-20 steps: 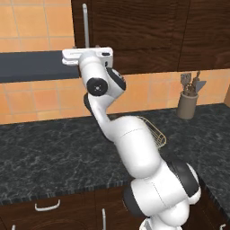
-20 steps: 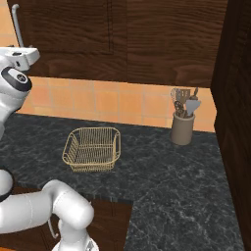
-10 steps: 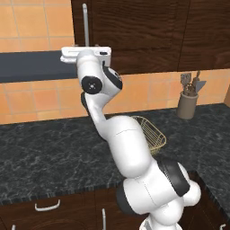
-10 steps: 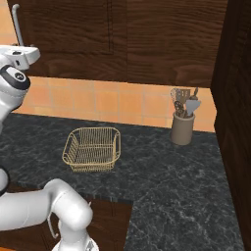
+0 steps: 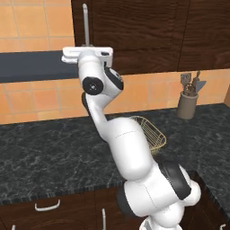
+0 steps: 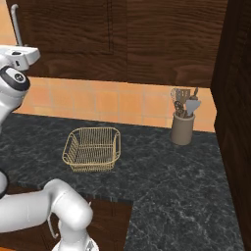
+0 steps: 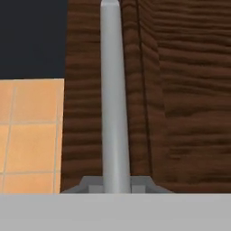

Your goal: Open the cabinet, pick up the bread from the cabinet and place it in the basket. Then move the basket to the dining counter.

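Note:
The dark wood-grain cabinet [image 5: 143,31] [image 6: 73,34] [image 7: 189,90] hangs above the counter with its doors closed. My gripper [image 5: 85,46] [image 6: 18,47] [image 7: 116,186] is raised to the lower end of the leftmost door's long silver bar handle [image 5: 85,22] [image 6: 16,22] [image 7: 115,90]. A fingertip sits tight on either side of the bar, so the gripper is shut on it. The golden wire-mesh basket [image 5: 155,134] [image 6: 93,147] stands empty on the black counter, partly behind my arm in the left base view. The bread is hidden. The dining counter is out of view.
A crock of utensils [image 5: 187,102] [image 6: 182,128] stands by the tiled wall right of the basket. The black speckled granite counter [image 5: 45,148] [image 6: 171,181] runs below, with drawers [image 5: 47,205] under it. A tall dark wood panel [image 6: 238,98] bounds the right side. A dark shelf [image 5: 27,65] juts left of the cabinet.
My elbow and forearm have swung over, uncovering more of the basket in the left base view. The hand has stayed at the handle's lower end. The door has not moved.

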